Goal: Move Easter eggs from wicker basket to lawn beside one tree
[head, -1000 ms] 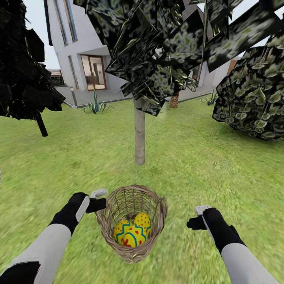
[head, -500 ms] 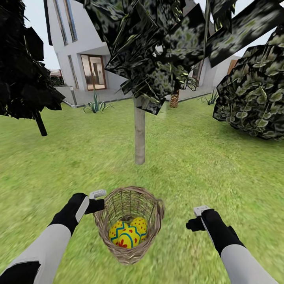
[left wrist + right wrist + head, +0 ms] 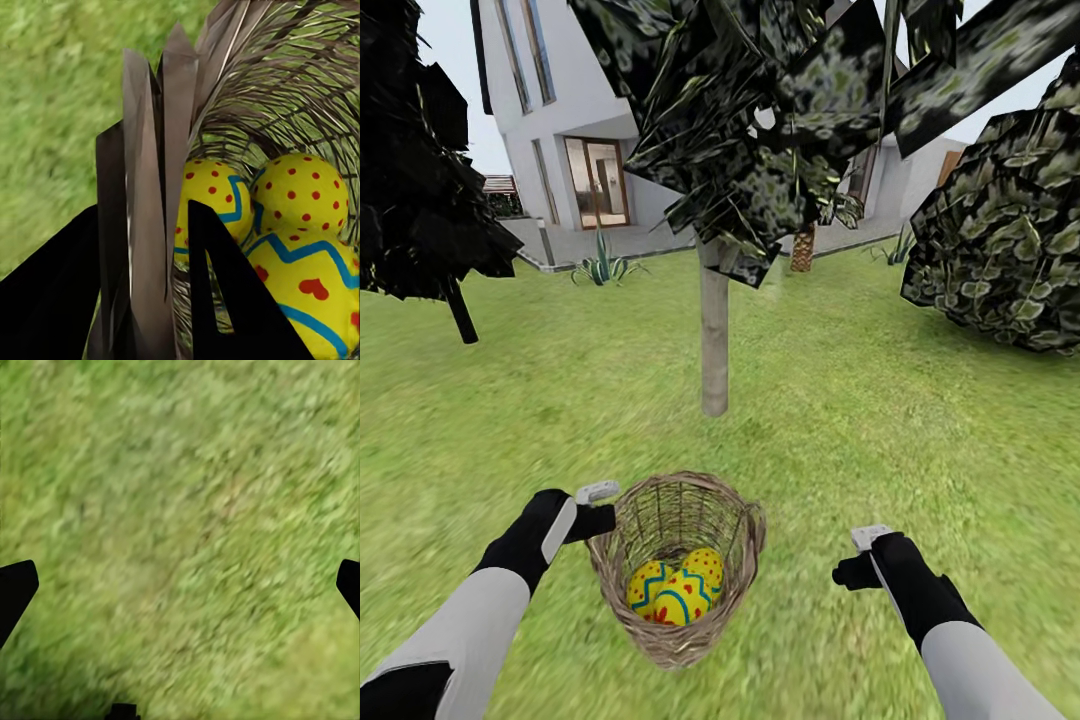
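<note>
1. My left gripper (image 3: 603, 510) is closed on the rim of the wicker basket (image 3: 675, 640); in the left wrist view one dark finger (image 3: 225, 300) sits inside the weave and the other outside, with the rim wall pinched between them.
2. The basket opens upward and leans a little away from me, its long axis running from the wide mouth down to the narrower base; I cannot tell whether the base touches the lawn (image 3: 880, 420).
3. The three Easter eggs (image 3: 678, 590) lie together at the bottom of the basket, touching one another: two toward the back and one in front, each yellow with blue zigzags and red marks.
4. In the left wrist view the eggs (image 3: 300, 225) press against the inner wall just beside my inner finger; which way each egg's long axis runs is hard to tell.
5. My right gripper (image 3: 860, 560) hangs to the right of the basket, well apart from it, fingers spread wide and holding nothing, above bare grass (image 3: 180, 525).
6. The tree (image 3: 713, 340) stands straight ahead beyond the basket, its pale trunk upright, with a round bush (image 3: 1000, 250) to the right and a white house (image 3: 570, 130) behind
</note>
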{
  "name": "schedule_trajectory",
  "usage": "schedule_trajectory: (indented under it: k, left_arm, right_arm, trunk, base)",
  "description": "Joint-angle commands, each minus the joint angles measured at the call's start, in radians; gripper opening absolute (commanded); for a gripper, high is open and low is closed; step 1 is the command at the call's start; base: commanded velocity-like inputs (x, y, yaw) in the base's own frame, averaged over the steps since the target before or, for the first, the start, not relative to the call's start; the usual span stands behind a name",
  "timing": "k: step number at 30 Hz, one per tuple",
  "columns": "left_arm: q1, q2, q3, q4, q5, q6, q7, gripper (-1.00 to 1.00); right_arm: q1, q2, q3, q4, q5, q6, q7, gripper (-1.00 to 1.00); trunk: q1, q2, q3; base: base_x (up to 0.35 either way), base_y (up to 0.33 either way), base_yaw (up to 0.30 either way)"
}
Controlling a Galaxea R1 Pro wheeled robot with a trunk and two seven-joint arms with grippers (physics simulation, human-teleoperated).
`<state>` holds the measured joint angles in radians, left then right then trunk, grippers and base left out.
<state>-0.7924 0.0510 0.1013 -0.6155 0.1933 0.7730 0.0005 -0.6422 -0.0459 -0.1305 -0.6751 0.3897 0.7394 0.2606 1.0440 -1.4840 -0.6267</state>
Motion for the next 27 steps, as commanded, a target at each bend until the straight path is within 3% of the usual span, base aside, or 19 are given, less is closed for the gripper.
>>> schedule_trajectory:
  k: [1,4,27]
  left_arm:
    - [-0.001,-0.001,0.006,-0.001,0.015,0.005,0.001,-1.00]
    - [-0.001,-0.002,0.036,-0.001,0.015,0.005,0.001,-1.00]
    - [-0.001,0.005,0.054,-0.002,0.015,0.003,0.002,-1.00]
  right_arm:
    - [-0.001,0.000,-0.003,-0.001,0.010,0.003,0.009,1.00]
    - [-0.001,0.001,-0.003,-0.001,0.010,0.003,0.009,1.00]
    - [-0.001,0.004,-0.003,-0.001,0.011,0.005,0.017,1.00]
  trunk:
    - [0.004,-0.008,-0.004]
    - [0.015,-0.029,-0.014]
    - [0.104,-0.190,-0.086]
  base:
    - [0.104,0.000,0.000]
    - [0.223,0.000,0.000]
    - [0.006,0.000,0.000]
